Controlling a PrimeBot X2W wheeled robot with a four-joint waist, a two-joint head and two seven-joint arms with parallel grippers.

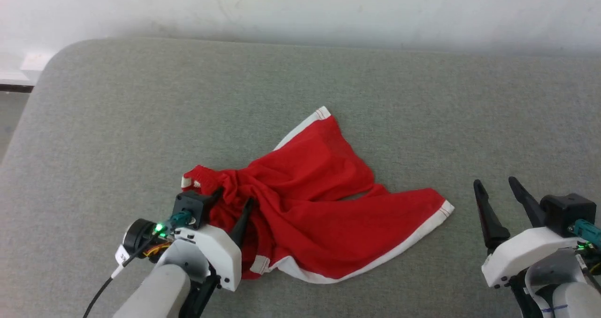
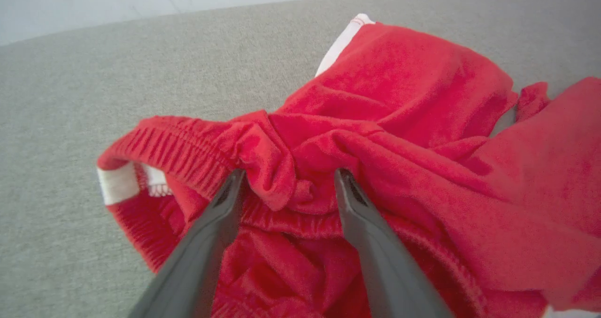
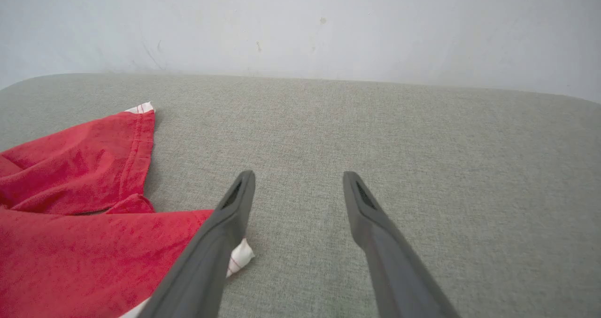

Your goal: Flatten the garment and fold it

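A: Looking left first: our left claw (image 2: 288, 177) sits with fingers apart, straddling the bunched waistband (image 2: 178, 149) of the red shorts (image 1: 319, 200), crumpled on the grey pad (image 1: 117, 120).
B: Our right claw (image 1: 495, 182) spread too, off the cloth, near the leg hem (image 1: 446, 208). We'd pinch both waistband corners, pull them apart, low and slow.

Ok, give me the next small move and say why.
Probably shift the right gripper to the white hem corner beside it and pinch it. The garment lies crumpled, this gripper hangs open over bare grey surface, and the left gripper stands open astride the bunched waistband; both could then pull it flat.
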